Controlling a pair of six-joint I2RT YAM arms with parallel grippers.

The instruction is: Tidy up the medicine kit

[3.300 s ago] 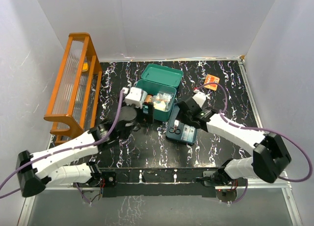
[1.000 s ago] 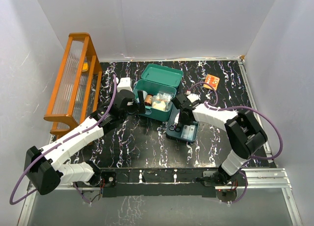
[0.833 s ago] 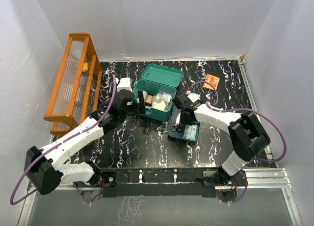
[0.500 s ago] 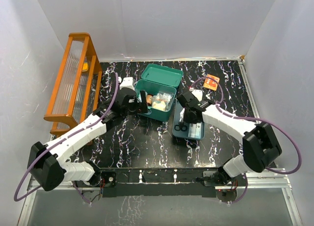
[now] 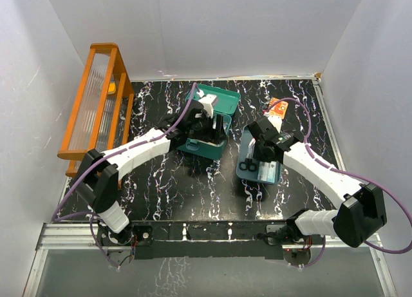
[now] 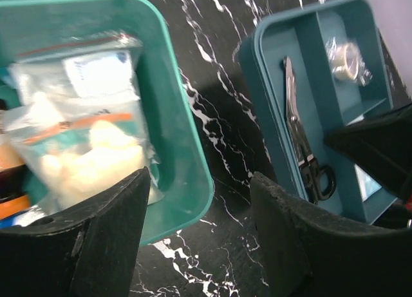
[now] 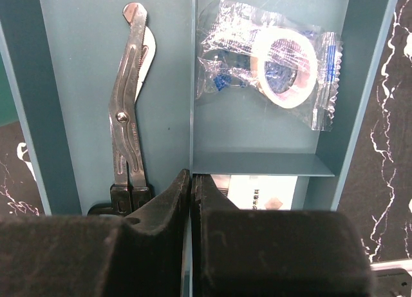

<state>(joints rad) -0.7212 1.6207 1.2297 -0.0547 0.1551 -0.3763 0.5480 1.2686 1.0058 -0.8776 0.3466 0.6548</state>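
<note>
The medicine kit [image 5: 205, 147] is seen on the table [image 5: 180, 187] near the middle of the far edge, with its lid [image 5: 222, 97] thrown open toward that edge. A clear plastic bag [image 6: 84, 129] of white wads is packed inside the box. A pale label is carried on the bag, but its print is blurred and cannot be read. The left gripper [image 6: 196, 181] is held above the box's right rim, its jaws spread apart and nothing held between them.

The tray insert [image 7: 26, 84] is found out of the box, just to the right of it and toward the table's right edge. It is gripped by the right gripper [image 7: 191, 178], whose jaws are pressed together on the wall dividing its compartments. Scissors [image 7: 129, 116] are laid in the long left compartment. A roll of tape [image 7: 283, 65] in a clear wrapper with blue print is lodged in the upper right one, and a white printed card [image 7: 257, 194], its lettering too small to be read, in the lower.

An orange wooden rack [image 5: 96, 110] is stood along the left edge, and a small orange packet [image 5: 278, 107] is left near the far right corner.
</note>
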